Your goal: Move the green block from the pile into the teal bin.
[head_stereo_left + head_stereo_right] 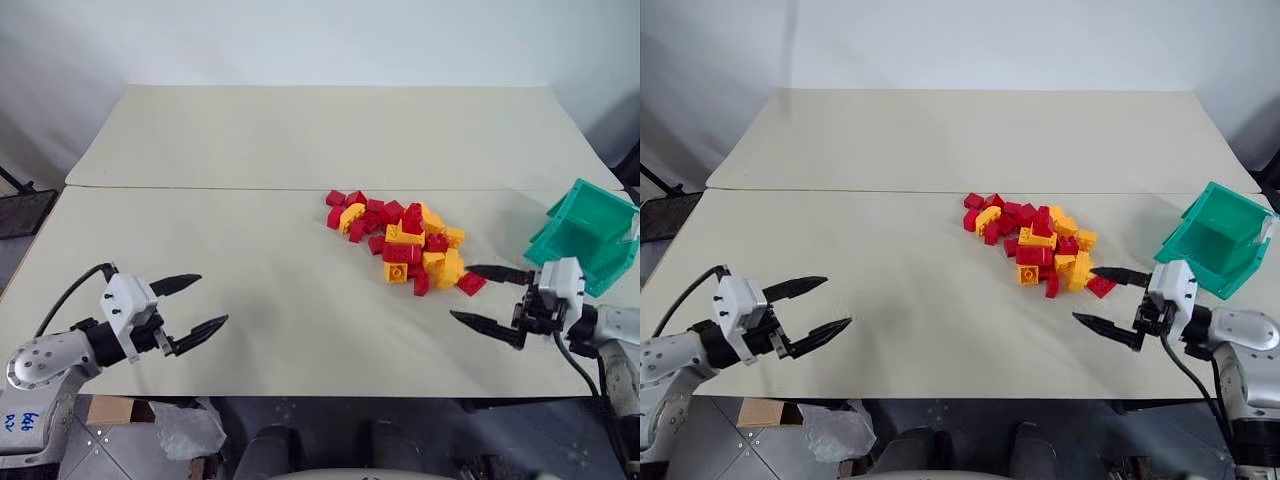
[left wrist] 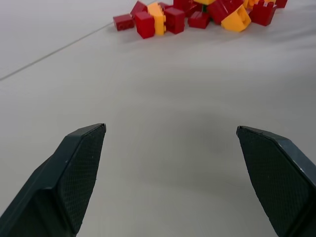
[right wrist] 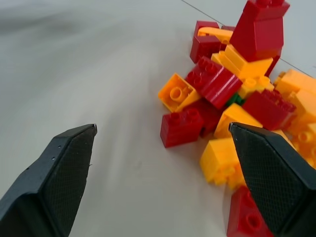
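Note:
The pile [image 1: 405, 240] of red and yellow-orange bricks lies right of the table's middle. Of the green block [image 3: 236, 98] only a sliver shows, buried low among the bricks. The teal bin [image 1: 590, 235] stands tilted at the table's right edge, its mouth facing up. My right gripper [image 1: 460, 291] hovers open just in front of the pile's right end, between pile and bin, with nothing in it. My left gripper [image 1: 213, 300] is open and empty over bare table at the front left, far from the pile.
The beige table [image 1: 300, 150] has a seam running across it behind the pile. Its far half and the whole left side are bare. On the floor under the front-left edge lie a cardboard box [image 1: 115, 410] and a plastic bag [image 1: 185, 432].

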